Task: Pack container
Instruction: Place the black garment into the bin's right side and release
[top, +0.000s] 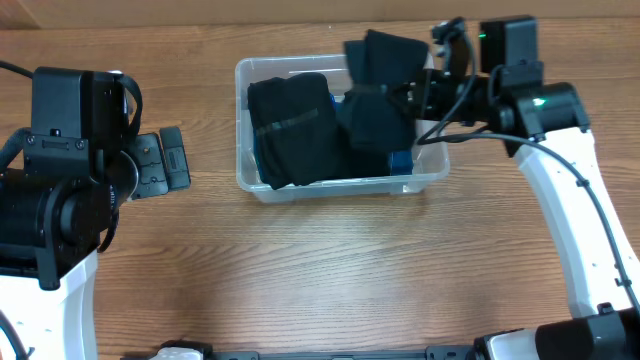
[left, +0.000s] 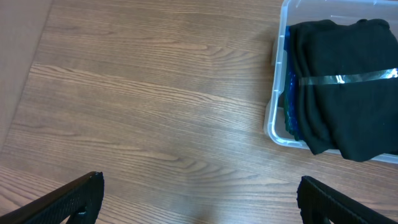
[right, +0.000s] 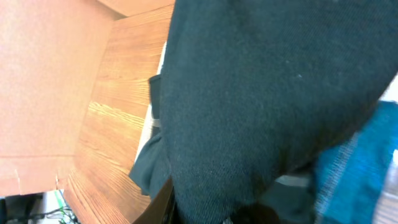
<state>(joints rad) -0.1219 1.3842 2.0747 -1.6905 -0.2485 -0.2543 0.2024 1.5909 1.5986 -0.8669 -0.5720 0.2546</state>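
Observation:
The clear container (top: 243, 130) stands at the middle back of the table. A folded black garment (top: 292, 125) with a shiny strip across it lies in its left half, and shows in the left wrist view (left: 348, 93) over something blue. My right gripper (top: 418, 95) is shut on a dark garment (top: 380, 90) that hangs over the container's right half. This garment fills the right wrist view (right: 261, 93) and hides the fingers. My left gripper (top: 165, 163) is open and empty over bare table, left of the container (left: 273, 118).
A blue cloth (top: 400, 160) lies in the container's right front corner and shows at the right of the right wrist view (right: 354, 174). A brown cardboard wall (right: 50, 81) stands behind the table. Bare wood lies in front of the container.

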